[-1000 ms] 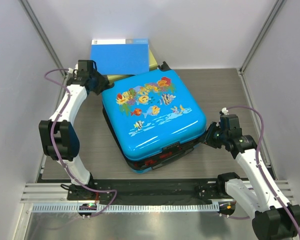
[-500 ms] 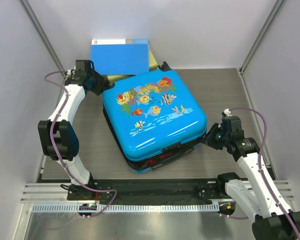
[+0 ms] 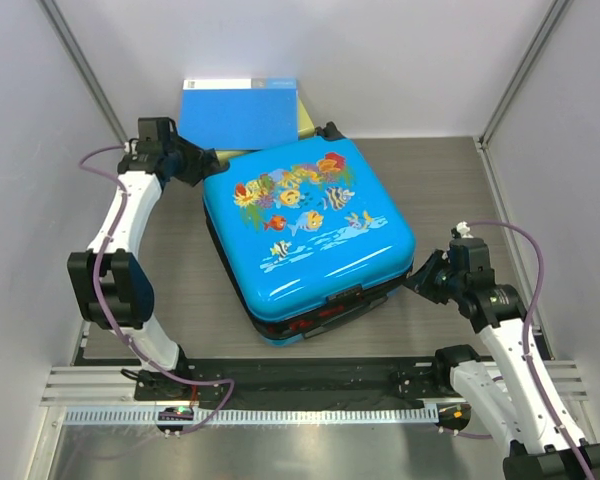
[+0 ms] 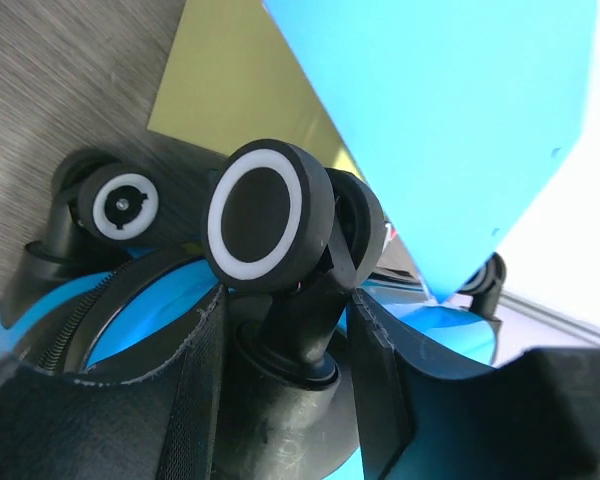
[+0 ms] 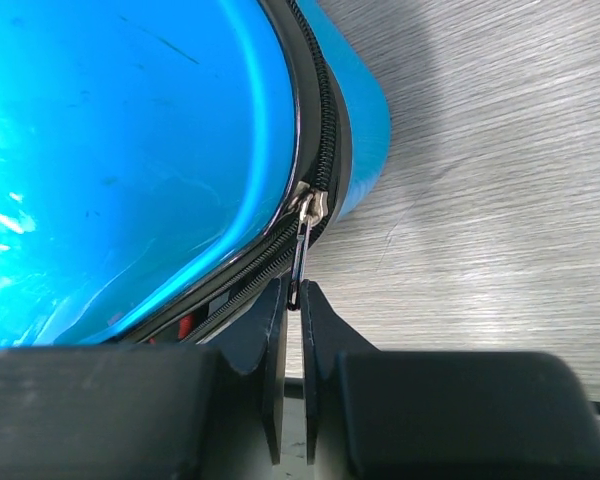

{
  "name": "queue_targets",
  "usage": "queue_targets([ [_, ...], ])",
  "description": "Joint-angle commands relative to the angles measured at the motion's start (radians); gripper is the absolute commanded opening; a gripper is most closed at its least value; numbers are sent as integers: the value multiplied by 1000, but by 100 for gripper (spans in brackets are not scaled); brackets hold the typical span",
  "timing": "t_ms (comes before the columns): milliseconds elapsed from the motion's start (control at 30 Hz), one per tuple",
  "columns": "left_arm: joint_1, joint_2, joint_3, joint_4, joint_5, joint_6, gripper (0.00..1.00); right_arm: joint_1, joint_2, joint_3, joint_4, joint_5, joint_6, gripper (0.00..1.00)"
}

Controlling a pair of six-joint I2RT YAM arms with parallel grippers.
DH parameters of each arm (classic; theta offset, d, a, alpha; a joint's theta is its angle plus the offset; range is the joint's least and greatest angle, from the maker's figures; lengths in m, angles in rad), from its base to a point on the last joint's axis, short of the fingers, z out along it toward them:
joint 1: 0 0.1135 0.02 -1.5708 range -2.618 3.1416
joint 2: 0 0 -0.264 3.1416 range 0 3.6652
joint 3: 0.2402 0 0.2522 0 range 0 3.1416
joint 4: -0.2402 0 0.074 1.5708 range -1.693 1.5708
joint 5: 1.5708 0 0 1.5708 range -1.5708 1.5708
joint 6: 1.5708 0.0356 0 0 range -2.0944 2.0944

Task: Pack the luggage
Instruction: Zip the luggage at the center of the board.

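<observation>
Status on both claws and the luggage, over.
Right claw pinching zipper pull. Left claw straddles rear wheel, grip unclear. Luggage lid down, front seam gaping.

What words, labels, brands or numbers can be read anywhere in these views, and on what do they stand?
None can be read in any view.
Bright-blue hard-shell suitcase: fish-and-coral pictures only, no words.
Flat plain blue folder: no lettering visible.
Black wheel with white ring: no marking.
</observation>
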Motion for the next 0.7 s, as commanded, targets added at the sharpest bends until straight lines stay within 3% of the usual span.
queue_targets([
  [0, 6, -99, 28, 127, 46, -136, 0, 7, -43, 5, -23, -77, 43, 1],
  [433, 11, -90, 30, 167, 56, -200, 0, 7, 51, 46, 39, -154, -25, 1],
  [567, 12, -62, 83, 88, 59, -85, 0, 7, 65, 54, 41, -142, -42, 1],
  [667, 12, -48, 130, 2, 47, 30, 13, 7, 88, 56, 43, -131, -45, 1],
])
